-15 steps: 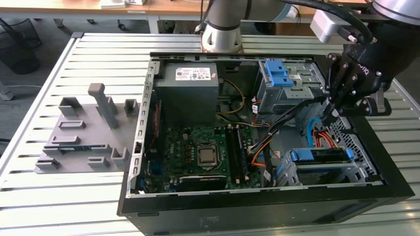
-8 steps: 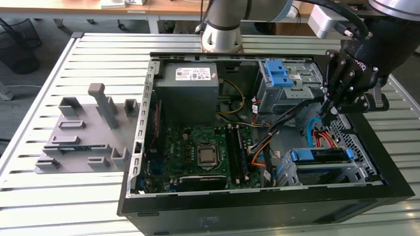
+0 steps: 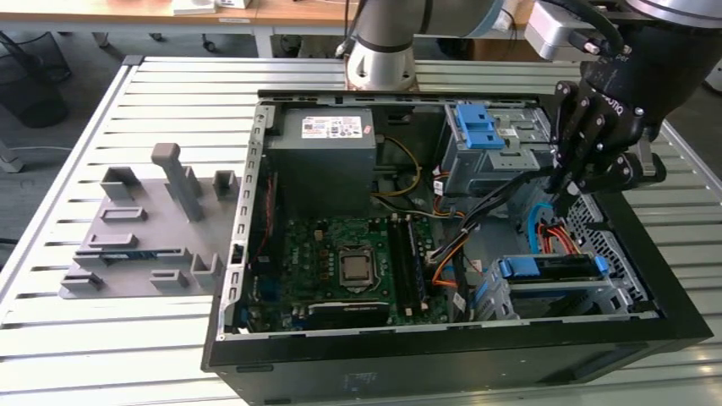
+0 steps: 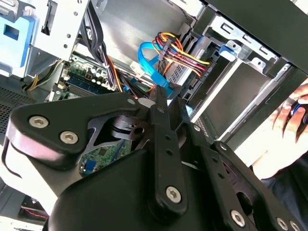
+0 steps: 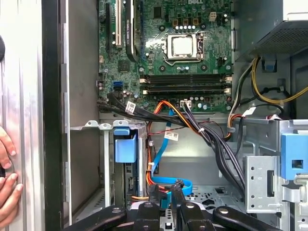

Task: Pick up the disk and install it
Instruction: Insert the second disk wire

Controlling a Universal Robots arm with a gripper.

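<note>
**Gripper free above the seated disk, inside the open case**

Start at the fingers (image 5: 154,197): in both wrist views they stand narrow, almost together, and nothing is clamped between them. A blue flat cable (image 5: 159,161) runs just behind the tips, and a bundle of coloured wires (image 4: 180,53) lies close by. You cannot tell from these views whether the tips touch the cable.

The gripper (image 3: 560,188) hangs inside the computer case (image 3: 451,355), beside the grey drive cage (image 3: 496,144) with its blue latches. The disk (image 3: 549,267) lies apart from the gripper, in the lower bay at the case's corner on the exterior view's right. Its blue carrier front (image 5: 125,146) faces up, out of the case's open side.

Judged from this, the installing step looks close to done: the disk appears seated and you are not holding it. Any move from here calls for a clean path past the cables around the fingertips.

A person's hand (image 5: 6,168) rests at the outer edge of the case.

Labels: a white sticker (image 3: 335,128) with a red mark sits on the power supply (image 3: 327,161). Small white tags (image 5: 172,136) hang on the cables. The motherboard (image 3: 350,262) carries white print. Rely on none of it as a guide here.
</note>
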